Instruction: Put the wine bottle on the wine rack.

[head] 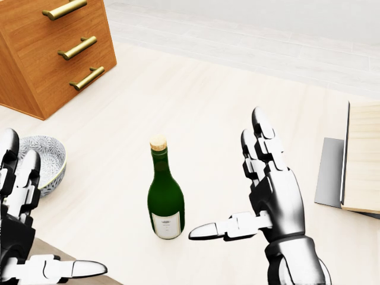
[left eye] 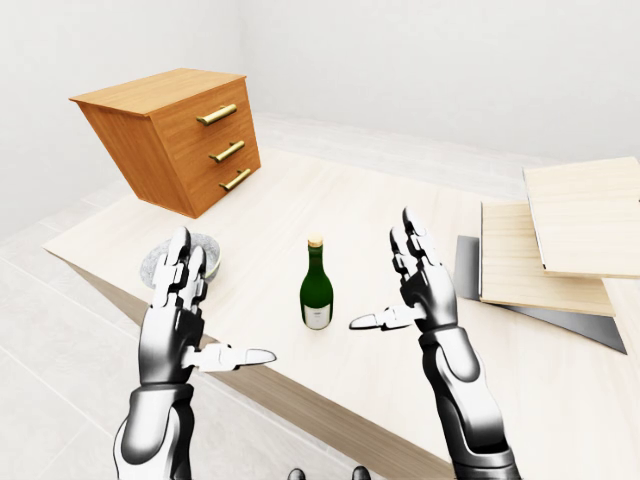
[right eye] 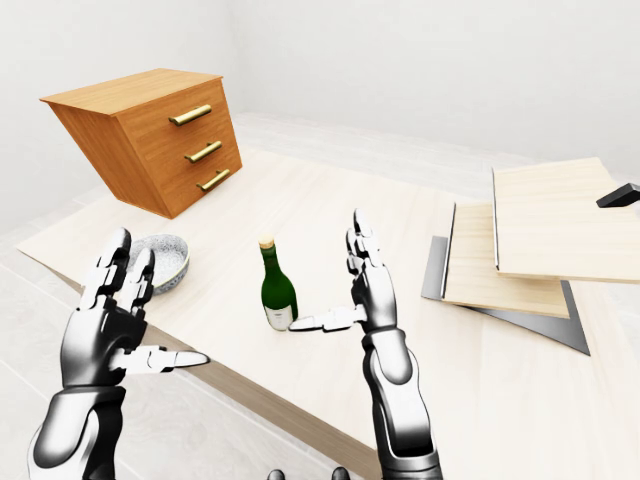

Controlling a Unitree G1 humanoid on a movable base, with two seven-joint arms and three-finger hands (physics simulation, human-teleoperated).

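A dark green wine bottle point(head: 165, 196) with a cork and a white label stands upright on the pale wooden table point(head: 196, 107). My right hand point(head: 228, 181) is open just right of the bottle, fingers up, its thumb pointing at the label a small gap away. My left hand point(head: 54, 208) is open at the lower left, farther from the bottle, over the table's near edge. Stacked light wooden boards on a grey base point(left eye: 545, 262), possibly the wine rack, lie at the right.
A tilted wooden drawer chest point(left eye: 190, 140) with brass handles sits at the upper left of the table. A grey patterned bowl point(right eye: 165, 258) rests beside my left hand. The table's near edge point(left eye: 300, 400) runs diagonally below both hands.
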